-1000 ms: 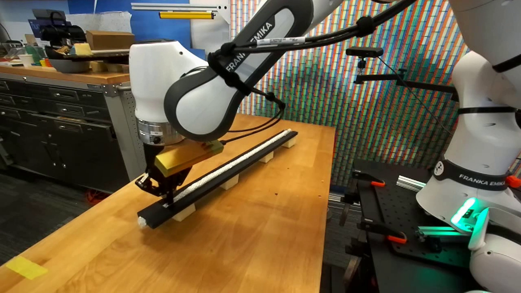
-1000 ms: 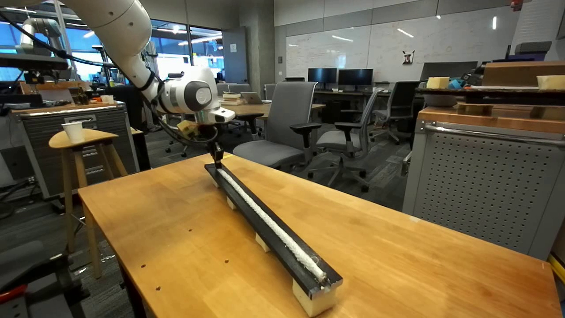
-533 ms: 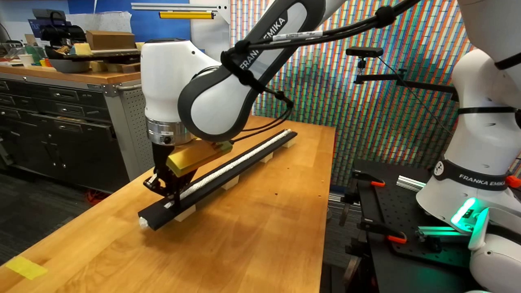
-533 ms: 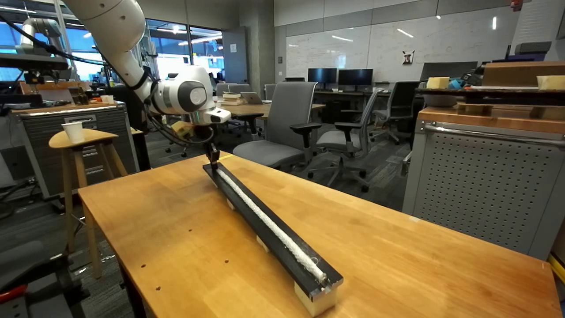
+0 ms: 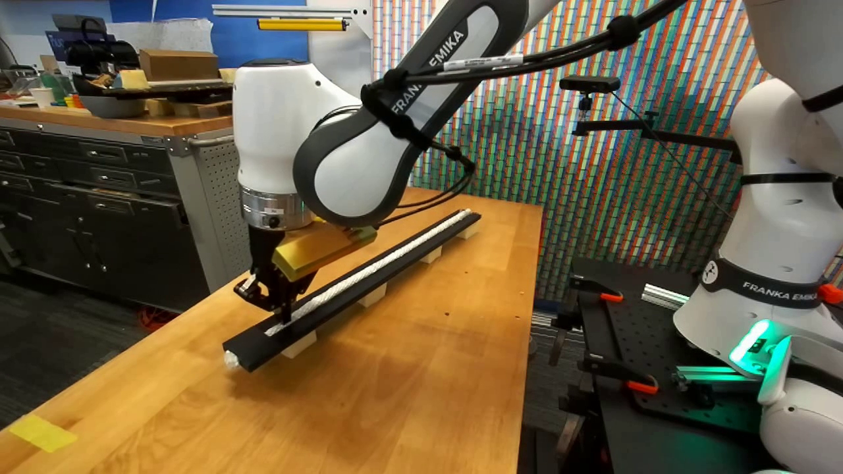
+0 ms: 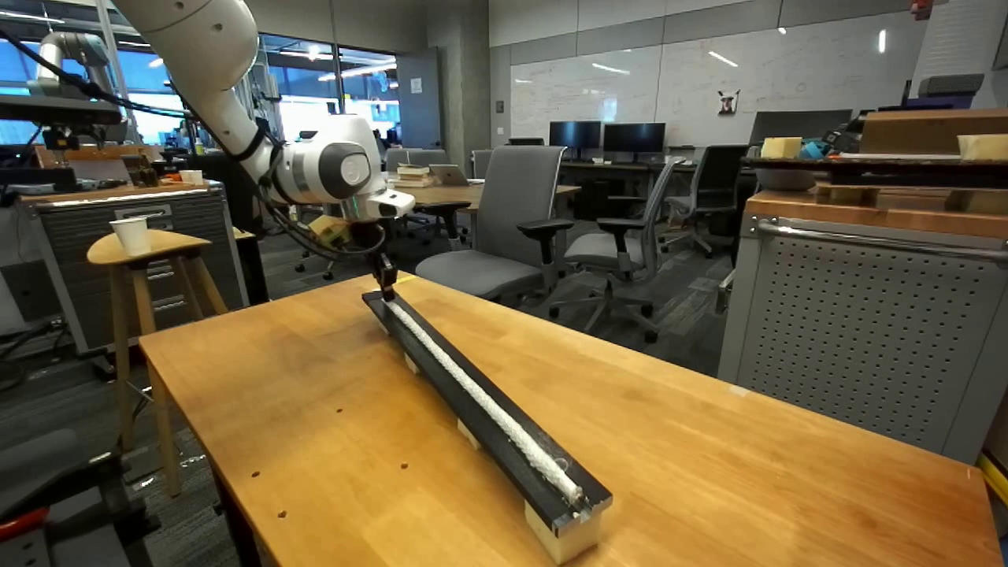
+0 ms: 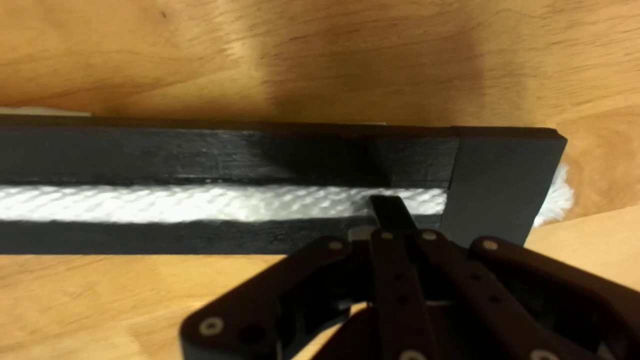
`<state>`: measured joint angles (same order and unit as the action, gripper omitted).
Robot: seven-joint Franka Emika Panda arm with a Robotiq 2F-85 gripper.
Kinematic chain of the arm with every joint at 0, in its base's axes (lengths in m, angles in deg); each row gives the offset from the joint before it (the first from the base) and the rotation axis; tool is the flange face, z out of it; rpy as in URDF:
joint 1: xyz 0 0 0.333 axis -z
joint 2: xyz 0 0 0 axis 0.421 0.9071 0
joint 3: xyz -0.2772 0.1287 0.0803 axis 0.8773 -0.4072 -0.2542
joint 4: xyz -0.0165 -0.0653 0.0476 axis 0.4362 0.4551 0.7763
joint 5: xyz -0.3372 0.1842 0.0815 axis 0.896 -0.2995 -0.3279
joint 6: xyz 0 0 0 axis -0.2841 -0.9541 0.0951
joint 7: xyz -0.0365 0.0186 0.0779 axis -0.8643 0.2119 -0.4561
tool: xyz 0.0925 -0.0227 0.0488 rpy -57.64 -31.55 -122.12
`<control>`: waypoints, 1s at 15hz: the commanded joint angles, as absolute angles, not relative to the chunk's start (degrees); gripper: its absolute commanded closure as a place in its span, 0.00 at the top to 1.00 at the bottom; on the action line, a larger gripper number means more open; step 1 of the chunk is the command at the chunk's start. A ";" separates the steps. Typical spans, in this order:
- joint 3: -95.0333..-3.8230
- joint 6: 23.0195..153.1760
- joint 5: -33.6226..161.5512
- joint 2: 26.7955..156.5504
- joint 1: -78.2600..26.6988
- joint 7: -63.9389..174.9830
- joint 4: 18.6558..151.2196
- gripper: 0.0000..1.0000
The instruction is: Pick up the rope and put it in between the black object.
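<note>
Wrist view; rope (image 7: 165, 204) in track (image 7: 165, 157)

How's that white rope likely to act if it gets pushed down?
The white rope probably squashes a little, as its surface looks braided. Rolling sideways seems unlikely: the black bar hems it in on both sides.

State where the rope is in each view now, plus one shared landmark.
In an exterior view: the rope rises rightward from left of centre to just past it.
In an exterior view: the rope descends rightward through the lower middle.
In the wrist view: the rope is a level band, left edge to right of centre.
Shared landmark: the gripper, near one end of the exposed rope.
</note>
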<state>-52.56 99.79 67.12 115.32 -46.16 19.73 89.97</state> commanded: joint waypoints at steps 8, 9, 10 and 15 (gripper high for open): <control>-50.71 100.58 68.31 112.54 -47.59 19.85 93.90 0.00; -50.70 100.48 68.28 112.79 -47.46 19.94 93.81 0.00; -50.44 100.45 68.50 113.27 -47.44 19.96 93.54 0.00; -50.15 99.10 68.38 115.46 -46.59 21.46 92.11 0.00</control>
<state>-51.15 100.02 67.54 114.64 -46.64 20.08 92.04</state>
